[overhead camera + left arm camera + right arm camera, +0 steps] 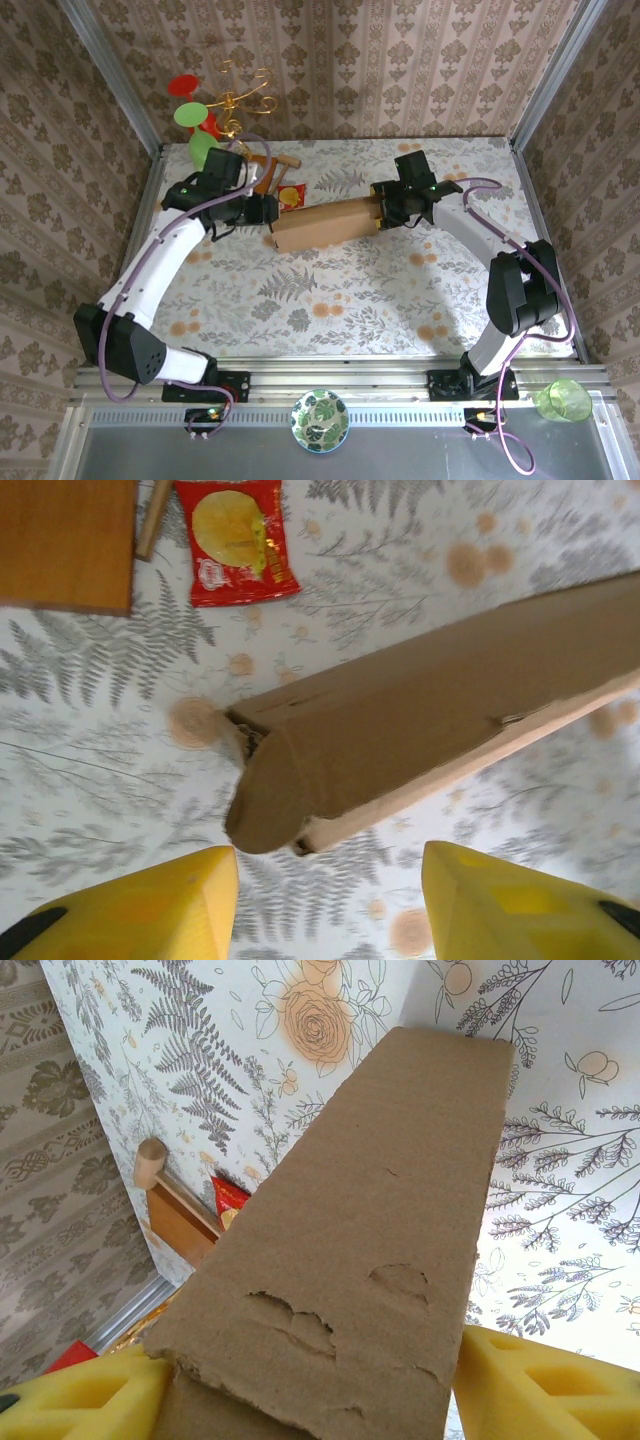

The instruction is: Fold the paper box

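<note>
paper box (322, 226): one, brown cardboard folded long and narrow, lying mid-table between the two grippers. the right arm (490, 240) bends inward from its base, and the right gripper (310, 1360) is clamped on the box's right end, yellow pads (520, 1380) pressing both sides. the left arm (160, 260) arcs in likewise. the left gripper (328, 860) hangs spread just short of the box's left end, touching nothing. near that end lie one wooden board (65, 540) and one red snack packet (235, 540), its print too blurred to read.
</note>
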You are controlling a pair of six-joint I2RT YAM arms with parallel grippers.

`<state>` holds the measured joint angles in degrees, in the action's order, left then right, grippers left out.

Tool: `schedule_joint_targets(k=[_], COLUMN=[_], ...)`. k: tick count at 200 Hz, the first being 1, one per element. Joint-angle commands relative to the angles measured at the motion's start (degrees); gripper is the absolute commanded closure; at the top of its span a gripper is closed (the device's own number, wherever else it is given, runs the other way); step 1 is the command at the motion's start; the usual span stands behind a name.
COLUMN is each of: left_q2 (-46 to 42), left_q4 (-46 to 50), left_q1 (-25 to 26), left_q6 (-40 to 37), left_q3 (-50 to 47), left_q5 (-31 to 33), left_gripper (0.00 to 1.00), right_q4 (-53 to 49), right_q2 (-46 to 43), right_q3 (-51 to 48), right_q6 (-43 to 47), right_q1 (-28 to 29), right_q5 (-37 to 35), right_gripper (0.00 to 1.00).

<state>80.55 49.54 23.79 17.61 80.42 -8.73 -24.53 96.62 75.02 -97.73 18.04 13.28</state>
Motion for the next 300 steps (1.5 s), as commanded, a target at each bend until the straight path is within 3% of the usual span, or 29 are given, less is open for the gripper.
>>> schedule_joint_targets(k=[1,38,102,174,216,300], left_q2=[1.6,3.7,7.3,8.4,10.2,13.8], left_q4=[3.4,3.6,2.9,3.9,5.6,12.3], left_q1=[1.7,3.7,3.7,3.8,2.7,-0.9], left_q6=[-10.4,-13.4,-11.1,-8.6,-4.7,4.1], left_q3=[2.2,1.2,3.1,4.6,6.8,12.7], left_q5=[8.4,13.0,11.5,11.4,7.2,-3.7], left_gripper=[0.47,0.49,0.76,0.86,0.97,0.98], right_q4=[-2.5,-2.4,-2.0,-2.1,-2.4,-2.6], right_q2=[1.2,1.5,1.9,1.9,2.2,2.7], right_q3=[1.4,1.3,1.6,1.5,1.7,1.4], right_q6=[-0.9,-1.0,-1.1,-1.1,-0.9,-0.8], right_q1=[0.2,0.2,0.2,-0.2,-0.2,0.0], right_q5=[-1.3,-1.3,-1.0,-1.0,-1.0,-1.2], right_gripper=[0.35,0.36,0.38,0.39,0.4,0.41])
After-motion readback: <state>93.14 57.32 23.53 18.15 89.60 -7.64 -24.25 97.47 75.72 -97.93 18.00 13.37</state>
